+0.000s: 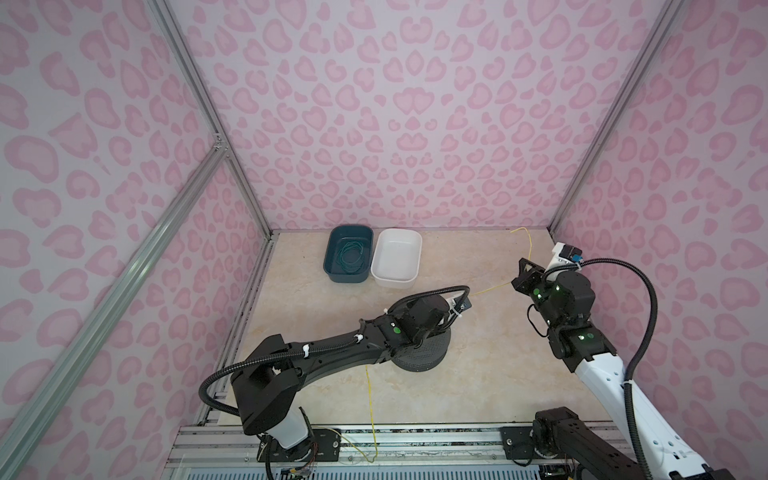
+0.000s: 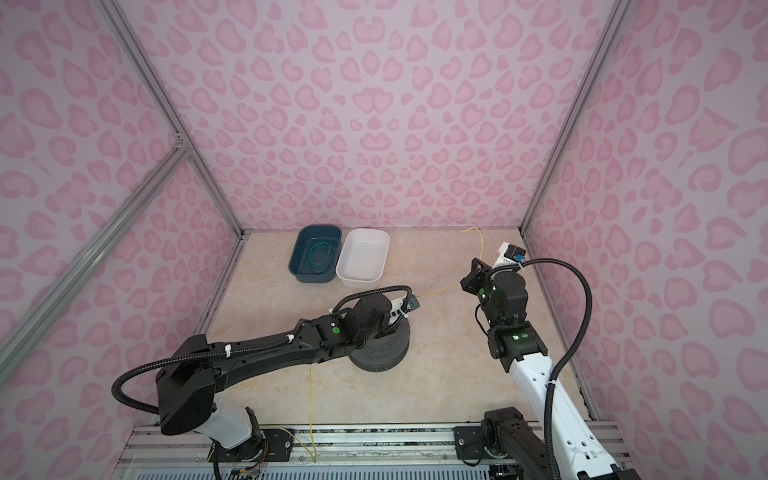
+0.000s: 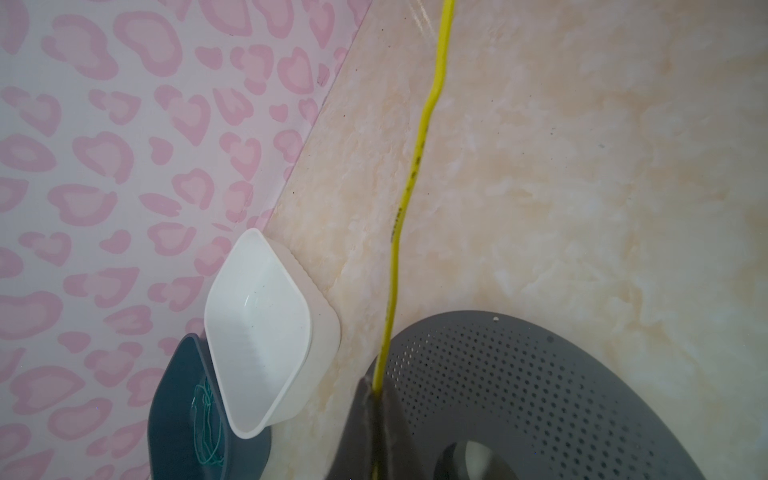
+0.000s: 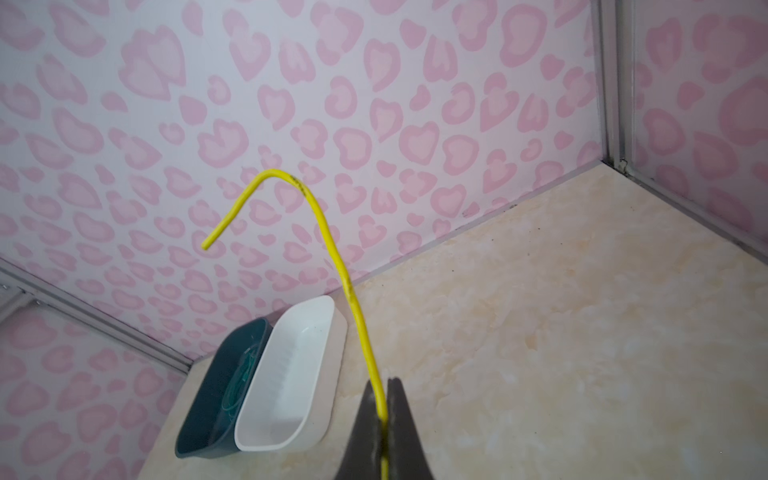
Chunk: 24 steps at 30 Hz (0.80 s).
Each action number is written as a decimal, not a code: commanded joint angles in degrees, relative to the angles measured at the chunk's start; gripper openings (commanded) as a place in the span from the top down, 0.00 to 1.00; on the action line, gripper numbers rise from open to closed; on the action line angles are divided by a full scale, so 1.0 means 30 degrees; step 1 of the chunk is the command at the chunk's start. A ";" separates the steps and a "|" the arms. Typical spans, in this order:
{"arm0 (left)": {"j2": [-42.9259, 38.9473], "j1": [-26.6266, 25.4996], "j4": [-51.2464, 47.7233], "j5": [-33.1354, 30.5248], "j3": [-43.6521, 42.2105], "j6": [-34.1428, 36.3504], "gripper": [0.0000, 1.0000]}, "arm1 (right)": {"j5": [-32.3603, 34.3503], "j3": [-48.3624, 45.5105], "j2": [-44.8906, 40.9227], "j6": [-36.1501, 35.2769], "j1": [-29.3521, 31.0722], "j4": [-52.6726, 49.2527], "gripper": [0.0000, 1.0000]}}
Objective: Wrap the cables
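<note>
The yellow wire is stretching right of centre in both top views, between two closed tools. The left tool is pinching it just by the grey perforated disc; the right tool is gripping it near the free end, which is curling upward. The remaining length is trailing down the bench to the lower edge of the frame.

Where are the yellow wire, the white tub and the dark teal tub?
yellow wire (image 3: pixel 392 249), left wrist view, middle of the visible stretch.
white tub (image 1: pixel 395 257), a top view, bare inner floor.
dark teal tub (image 1: pixel 333 251), a top view, left inner wall.
</note>
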 commanded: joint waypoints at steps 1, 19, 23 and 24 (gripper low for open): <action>-0.0603 0.0148 -0.0530 -0.0101 -0.0574 -0.1237 0.96 | 0.1424 -0.1246 -0.0568 0.3620 -0.0417 0.4855 1.00; -0.1843 0.0262 -0.0039 0.0783 -0.0716 -0.1405 0.79 | 0.0508 -0.1478 -0.1540 0.4772 -0.0546 0.4141 1.00; -0.2619 0.0375 -0.0605 0.1348 0.0310 -0.0923 0.48 | -0.0003 -0.1594 -0.1704 0.4611 -0.0551 0.3597 1.00; -0.2800 0.0414 -0.0748 0.1622 0.0567 -0.0921 0.44 | -0.0124 -0.1700 -0.1785 0.4619 -0.0522 0.3549 1.00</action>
